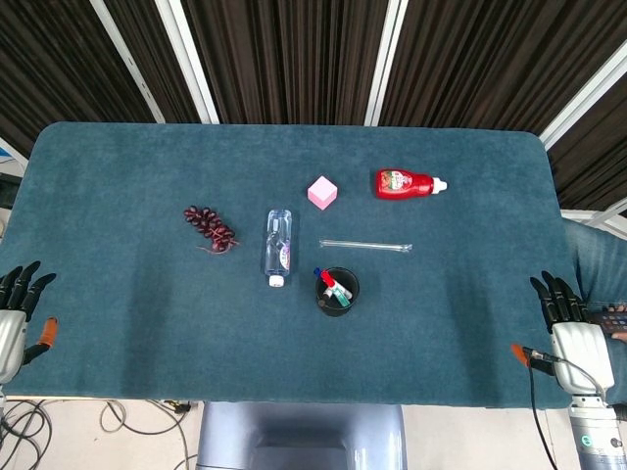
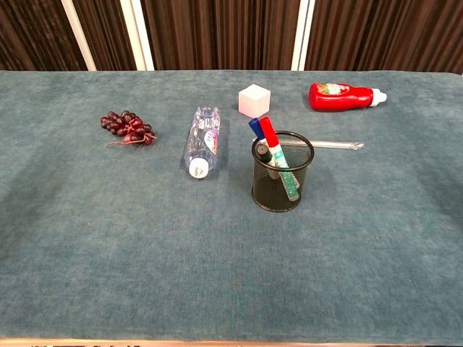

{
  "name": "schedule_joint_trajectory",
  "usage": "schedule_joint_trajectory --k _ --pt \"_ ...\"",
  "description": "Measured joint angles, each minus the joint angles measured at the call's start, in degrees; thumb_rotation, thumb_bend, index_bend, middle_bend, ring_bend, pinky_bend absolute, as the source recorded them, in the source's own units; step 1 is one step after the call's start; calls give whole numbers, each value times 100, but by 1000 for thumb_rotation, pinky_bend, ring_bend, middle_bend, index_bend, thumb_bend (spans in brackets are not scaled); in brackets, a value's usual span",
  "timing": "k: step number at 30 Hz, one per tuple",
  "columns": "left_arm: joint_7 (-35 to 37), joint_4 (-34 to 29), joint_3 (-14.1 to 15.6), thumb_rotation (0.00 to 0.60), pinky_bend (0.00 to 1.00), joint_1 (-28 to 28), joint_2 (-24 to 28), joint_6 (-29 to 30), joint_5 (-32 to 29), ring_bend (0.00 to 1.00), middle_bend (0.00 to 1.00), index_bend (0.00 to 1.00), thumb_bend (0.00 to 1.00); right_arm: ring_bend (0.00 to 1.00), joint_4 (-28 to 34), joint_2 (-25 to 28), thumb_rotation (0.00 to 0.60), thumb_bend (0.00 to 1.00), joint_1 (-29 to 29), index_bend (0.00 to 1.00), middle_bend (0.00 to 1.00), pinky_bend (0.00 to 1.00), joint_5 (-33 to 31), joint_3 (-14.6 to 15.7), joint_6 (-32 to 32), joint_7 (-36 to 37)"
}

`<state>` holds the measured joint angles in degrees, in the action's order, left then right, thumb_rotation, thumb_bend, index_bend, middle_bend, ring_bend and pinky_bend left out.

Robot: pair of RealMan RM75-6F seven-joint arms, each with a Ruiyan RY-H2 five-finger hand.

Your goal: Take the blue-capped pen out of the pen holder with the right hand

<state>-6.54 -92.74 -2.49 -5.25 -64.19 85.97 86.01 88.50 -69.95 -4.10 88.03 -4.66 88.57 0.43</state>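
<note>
My left hand (image 1: 14, 318) sits at the table's (image 1: 118, 333) left edge, fingers spread, holding nothing. The blue-capped pen (image 2: 255, 128) leans in the mesh pen holder (image 2: 281, 181) mid-table, beside a red-capped pen (image 2: 268, 133). My right hand (image 1: 566, 323) at the right edge: fingers apart, empty.

Right hand (image 1: 571, 328): black fingers (image 1: 554, 294) on a pale silver-grey palm housing, with an orange-tipped thumb; a thin black cable runs along its side to a grey cylindrical wrist bearing a small teal mark. Left hand (image 1: 14, 318): the same black fingers (image 1: 20, 282), silver-grey body and orange-tipped thumb.
</note>
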Motion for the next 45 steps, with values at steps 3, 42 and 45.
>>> schedule_joint_trajectory --k 3,42,45 --pt "0 1 4 600 104 0 -1 -9 -3 37 30 154 440 0 4 3 600 207 -1 0 0 167 7 5 -3 12" --pt "-43 -35 -29 600 104 -1 -22 -55 -130 37 31 155 440 0 878 602 600 186 -734 0 0 167 545 -108 -581 934" --pt "-43 -41 -37 600 104 -2 -17 -63 -150 37 31 155 440 0 1028 541 600 186 -915 6 0 167 541 -154 -786 868"
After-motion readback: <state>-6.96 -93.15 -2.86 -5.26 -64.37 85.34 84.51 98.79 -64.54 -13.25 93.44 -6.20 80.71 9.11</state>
